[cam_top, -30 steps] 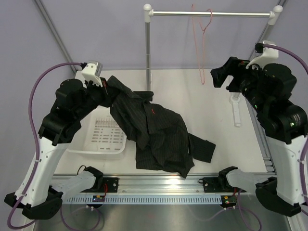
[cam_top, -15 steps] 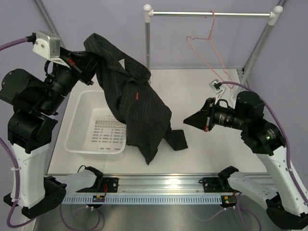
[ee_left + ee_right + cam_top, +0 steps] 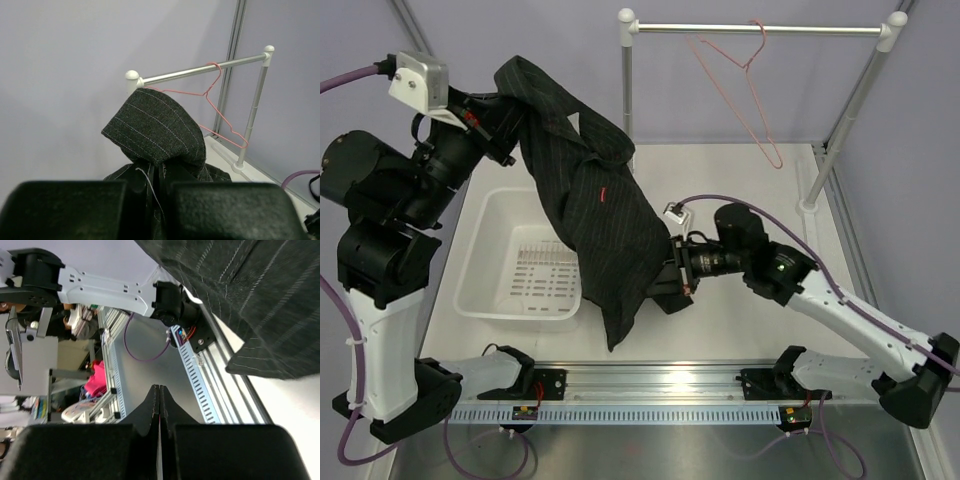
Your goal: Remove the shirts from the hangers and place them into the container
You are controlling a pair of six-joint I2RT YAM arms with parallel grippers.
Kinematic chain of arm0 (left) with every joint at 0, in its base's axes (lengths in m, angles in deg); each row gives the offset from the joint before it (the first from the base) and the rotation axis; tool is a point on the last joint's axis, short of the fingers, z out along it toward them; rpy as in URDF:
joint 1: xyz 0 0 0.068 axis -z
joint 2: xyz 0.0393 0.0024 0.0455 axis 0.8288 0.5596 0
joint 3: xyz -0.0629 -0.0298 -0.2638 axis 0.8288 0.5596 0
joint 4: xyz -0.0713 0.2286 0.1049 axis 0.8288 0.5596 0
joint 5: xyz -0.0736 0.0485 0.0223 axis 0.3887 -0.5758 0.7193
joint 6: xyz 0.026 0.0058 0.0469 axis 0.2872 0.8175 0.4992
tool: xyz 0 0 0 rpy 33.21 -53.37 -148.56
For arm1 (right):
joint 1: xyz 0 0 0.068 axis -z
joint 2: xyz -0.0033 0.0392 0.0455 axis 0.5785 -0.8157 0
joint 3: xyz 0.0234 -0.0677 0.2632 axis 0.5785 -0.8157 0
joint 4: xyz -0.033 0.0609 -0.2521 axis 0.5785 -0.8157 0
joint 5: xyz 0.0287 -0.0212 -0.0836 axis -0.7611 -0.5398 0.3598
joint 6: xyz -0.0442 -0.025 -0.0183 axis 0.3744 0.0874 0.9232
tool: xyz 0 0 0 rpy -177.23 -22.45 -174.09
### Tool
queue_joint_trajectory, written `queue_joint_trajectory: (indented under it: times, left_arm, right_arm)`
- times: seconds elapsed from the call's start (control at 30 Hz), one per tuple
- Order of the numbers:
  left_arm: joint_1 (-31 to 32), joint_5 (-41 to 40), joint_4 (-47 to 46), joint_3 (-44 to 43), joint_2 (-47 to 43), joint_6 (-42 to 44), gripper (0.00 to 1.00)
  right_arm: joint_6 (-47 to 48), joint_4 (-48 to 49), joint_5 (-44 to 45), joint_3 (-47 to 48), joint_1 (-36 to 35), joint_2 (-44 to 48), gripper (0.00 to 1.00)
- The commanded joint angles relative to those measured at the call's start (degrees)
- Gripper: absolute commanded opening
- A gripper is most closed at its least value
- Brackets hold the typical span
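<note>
The top camera sits above and behind me, looking down across the whole bench [image 3: 720, 180] to the rail [image 3: 760, 29] at its far edge. My left wrist camera looks close over my left hand [image 3: 152, 182] toward that rail and the hanger [image 3: 205, 94]. My right wrist camera, rolled sideways, looks past my right hand [image 3: 159, 392] along the near edge. All three catch the shirt [image 3: 590, 210].

Up goes the black pinstriped shirt [image 3: 610, 230], strung high over the tabletop's [image 3: 720, 170] left half, small red mark showing, tail dangling beside the white slotted basket's [image 3: 480, 250] right rim. The basket sits by the left edge. The pink wire hanger [image 3: 748, 75] hooks the rail [image 3: 720, 29], well apart from the shirt.
</note>
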Motion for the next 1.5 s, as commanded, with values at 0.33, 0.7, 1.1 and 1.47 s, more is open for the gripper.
queue_joint_trajectory:
  times: [0.33, 0.7, 1.1, 1.47]
  left_arm:
    - [-0.33, 3.08, -4.89, -8.35, -2.73, 0.7, 0.0]
    - [-0.33, 4.4, -2.69, -11.07, -4.05, 0.34, 0.0]
    - [-0.33, -7.01, 3.11, 8.42, -12.56, 1.93, 0.0]
    - [-0.25, -32.75, 7.49, 35.33, -19.87, -10.98, 0.0]
  right_arm:
    - [-1.47, 13.12, -2.04, 9.73, -5.36, -21.94, 0.0]
    - [3.2, 5.63, -15.29, 45.94, -15.3, -51.18, 0.0]
    - [-14.03, 12.66, -31.23, 81.04, -16.01, -78.45, 0.0]
    - [-7.89, 7.92, -19.72, 69.27, -13.64, -74.25, 0.0]
